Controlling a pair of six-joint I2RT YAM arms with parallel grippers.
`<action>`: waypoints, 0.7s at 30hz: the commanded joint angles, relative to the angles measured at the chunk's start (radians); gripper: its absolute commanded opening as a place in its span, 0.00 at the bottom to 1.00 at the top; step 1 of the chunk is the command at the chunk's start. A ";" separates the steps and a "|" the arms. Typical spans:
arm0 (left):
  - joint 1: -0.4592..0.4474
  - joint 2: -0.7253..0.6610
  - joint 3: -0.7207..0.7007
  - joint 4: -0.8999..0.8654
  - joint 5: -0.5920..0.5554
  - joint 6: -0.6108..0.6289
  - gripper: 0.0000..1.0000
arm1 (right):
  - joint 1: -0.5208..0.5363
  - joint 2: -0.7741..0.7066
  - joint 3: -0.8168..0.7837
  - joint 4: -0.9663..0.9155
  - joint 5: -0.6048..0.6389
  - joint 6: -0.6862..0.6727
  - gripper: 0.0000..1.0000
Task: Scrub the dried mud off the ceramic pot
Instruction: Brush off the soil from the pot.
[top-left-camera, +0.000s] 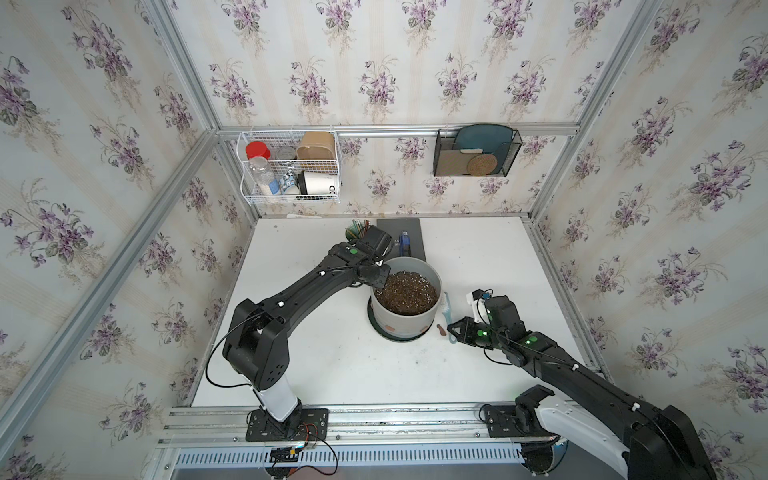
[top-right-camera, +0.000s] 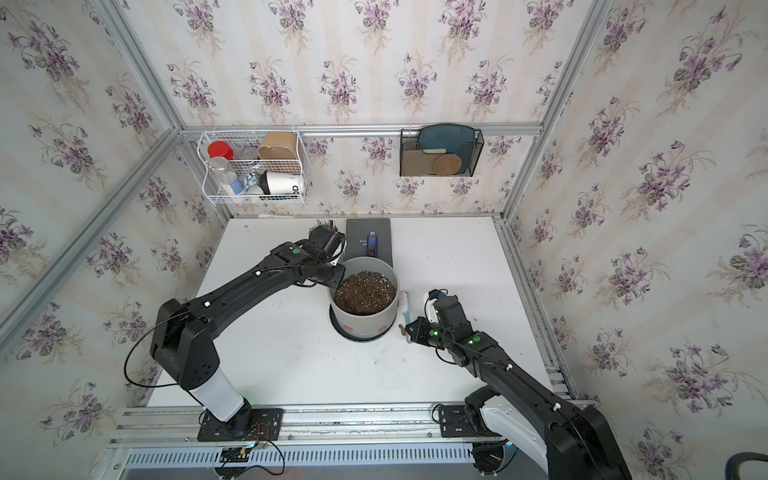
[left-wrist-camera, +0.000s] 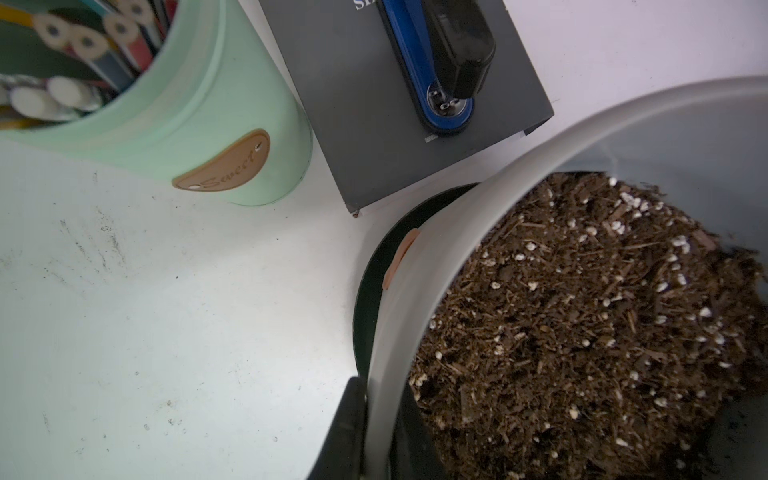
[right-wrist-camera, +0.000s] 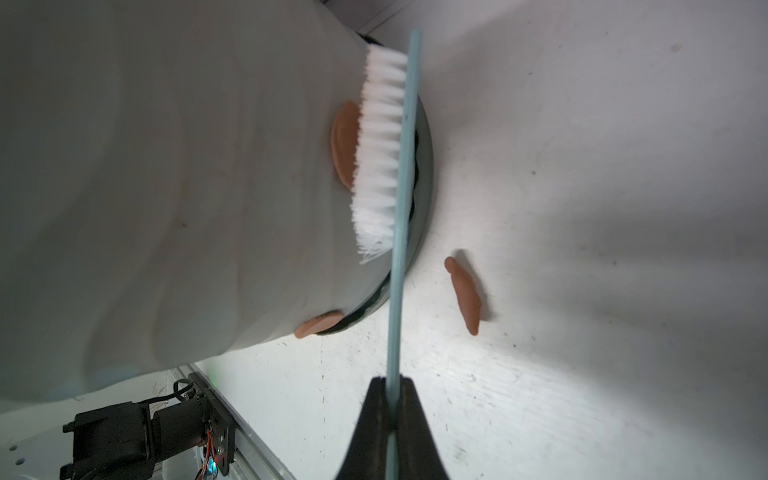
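On the white table (top-left-camera: 340, 365), the soil-filled ceramic pot (top-left-camera: 405, 326) stands centre, the left gripper (top-left-camera: 380, 279) clamped on its rim at 10 o'clock. At 3 o'clock, the right gripper (right-wrist-camera: 392, 415) pinches a scrub brush (right-wrist-camera: 405, 166), bristles against dried mud (right-wrist-camera: 344, 145); one flake (right-wrist-camera: 465, 295) lies at 4 o'clock.

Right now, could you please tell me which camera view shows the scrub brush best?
The right wrist view: the brush spans the frame, white bristles against the ceramic pot at a dried mud patch. Both top views show only a small teal sliver beside the pot. The left wrist view misses it.
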 joint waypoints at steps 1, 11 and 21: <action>-0.002 -0.005 -0.008 -0.029 0.055 -0.013 0.00 | -0.004 -0.013 0.019 -0.038 0.039 -0.016 0.00; -0.002 -0.018 -0.027 -0.020 0.049 -0.014 0.00 | -0.031 0.014 0.050 -0.141 0.108 -0.043 0.00; -0.002 -0.014 -0.024 -0.019 0.054 -0.029 0.00 | 0.048 0.131 0.017 0.030 0.067 0.008 0.00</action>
